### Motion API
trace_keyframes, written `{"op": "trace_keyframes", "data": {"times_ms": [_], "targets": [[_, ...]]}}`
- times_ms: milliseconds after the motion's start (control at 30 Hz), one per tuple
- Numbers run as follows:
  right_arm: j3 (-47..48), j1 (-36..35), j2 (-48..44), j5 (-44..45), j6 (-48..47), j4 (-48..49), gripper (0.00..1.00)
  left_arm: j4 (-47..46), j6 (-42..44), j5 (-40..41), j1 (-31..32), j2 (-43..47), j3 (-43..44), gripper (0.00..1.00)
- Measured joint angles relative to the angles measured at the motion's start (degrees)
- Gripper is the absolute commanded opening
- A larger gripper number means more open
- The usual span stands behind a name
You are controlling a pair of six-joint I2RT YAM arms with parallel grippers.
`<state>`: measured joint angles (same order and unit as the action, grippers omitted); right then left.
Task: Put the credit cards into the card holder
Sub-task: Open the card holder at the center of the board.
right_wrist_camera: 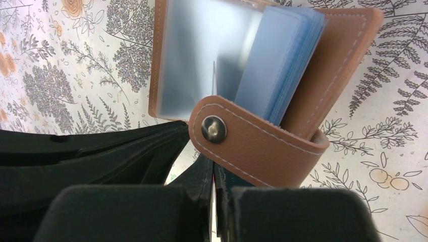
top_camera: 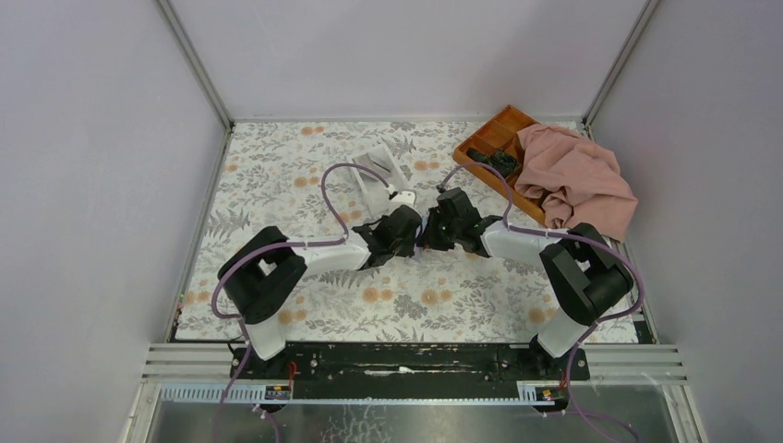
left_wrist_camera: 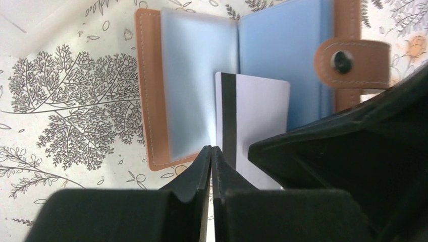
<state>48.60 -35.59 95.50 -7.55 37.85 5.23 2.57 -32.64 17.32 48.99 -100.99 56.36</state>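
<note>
Surface: a floral-printed table (top_camera: 277,166) carries everything listed below.
Holder: the tan-brown leather bifold card holder (right_wrist_camera: 348,65) lies open at mid-table, directly between the two arms' ends. A stack of blue plastic sleeves stands up inside it.
Sleeve: one frosted clear sleeve (left_wrist_camera: 197,85) lies flat against the holder's opened cover.
Strap: the tan snap strap with a metal stud (right_wrist_camera: 252,143) is unfastened. It curls off the holder's outer edge.
Card: a pale grey rectangular plastic credit card (left_wrist_camera: 257,116) with a black stripe stands on edge over the holder's fold, between the frosted sleeve and the blue stack. One lower corner is hidden.
Right arm: the right pincer (right_wrist_camera: 214,174) is pinching the credit card, which its own camera sees edge-on, just beside the strap.
Left arm: the left pincer (left_wrist_camera: 212,154) is pressed together at the holder's near edge. Whether it nips the sleeve cannot be told.
Box: a white rectangular box (top_camera: 383,175) sits near the holder, on its far side.
Tray: an orange compartment tray (top_camera: 494,134) sits well apart from the holder.
Cloth: a pink cloth (top_camera: 577,175) partly covers the tray.
</note>
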Motion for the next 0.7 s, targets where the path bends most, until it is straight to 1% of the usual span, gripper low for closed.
{"op": "trace_keyframes", "data": {"times_ms": [433, 700], "targets": [[1.33, 0.17, -0.09, 0.0, -0.52, -1.99, 0.0, -0.39, 0.0, 1.05, -2.73, -1.44, -0.87, 0.05], [1.38, 1.55, -0.17, -1.33, -0.5, -2.21, 0.0, -0.61, 0.04, 0.92, -4.37, -2.05, -0.87, 0.05]]}}
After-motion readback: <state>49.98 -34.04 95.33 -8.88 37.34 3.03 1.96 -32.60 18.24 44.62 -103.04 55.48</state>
